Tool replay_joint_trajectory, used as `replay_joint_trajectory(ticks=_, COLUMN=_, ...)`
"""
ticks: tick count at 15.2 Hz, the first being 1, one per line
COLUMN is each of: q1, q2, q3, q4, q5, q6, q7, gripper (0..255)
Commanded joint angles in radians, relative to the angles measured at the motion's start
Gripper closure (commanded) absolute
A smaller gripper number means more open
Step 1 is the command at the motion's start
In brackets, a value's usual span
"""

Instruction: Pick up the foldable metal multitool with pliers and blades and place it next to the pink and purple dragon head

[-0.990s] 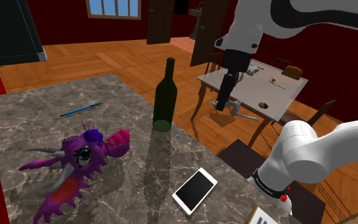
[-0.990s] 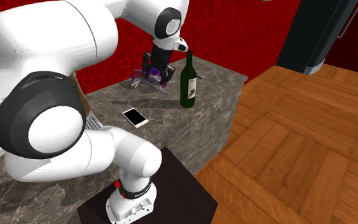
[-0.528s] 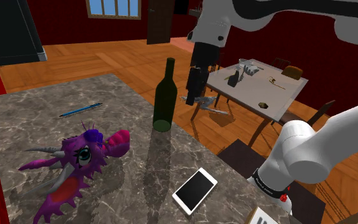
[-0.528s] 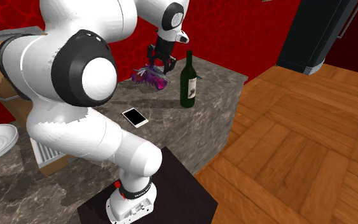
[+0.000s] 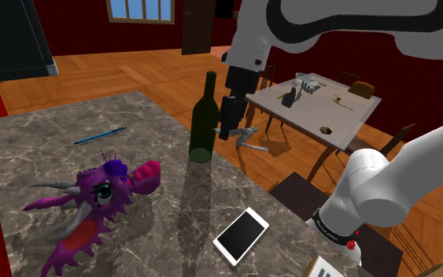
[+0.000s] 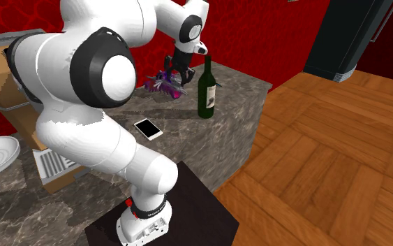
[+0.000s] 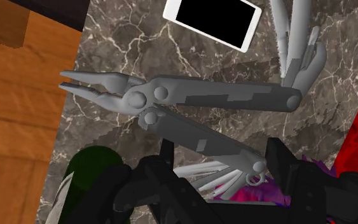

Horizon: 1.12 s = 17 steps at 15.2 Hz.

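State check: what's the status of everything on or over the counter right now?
multitool: unfolded, pliers and blades out, held off the counter
hand: shut on the multitool
bottle: upright on the counter
phone: flat, screen up, dark
dragon: lying on the counter
pen: lying flat

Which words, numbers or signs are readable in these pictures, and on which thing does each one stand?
Nothing can be read.
Dark band on the arm's base: pale marks, too small to read.
White label on the stand: black marks, cut off by the edge, unreadable.
Phone, bottle, multitool: no text.
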State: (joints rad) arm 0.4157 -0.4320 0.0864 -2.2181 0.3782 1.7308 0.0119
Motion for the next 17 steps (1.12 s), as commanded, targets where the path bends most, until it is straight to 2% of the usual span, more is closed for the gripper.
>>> replay_joint_trajectory(ticks=1, q1=0.001, q2=0.004, q3=0.002, q4=-0.021, q5=0.003, q6=0.025, q7=-0.007, gripper=255)
replay_joint_trajectory(ticks=17, q1=0.008, q2=0.044, q3=0.018, q4=-0.199, q5=0.033, q6=0.234, q7=-0.074, gripper=255)
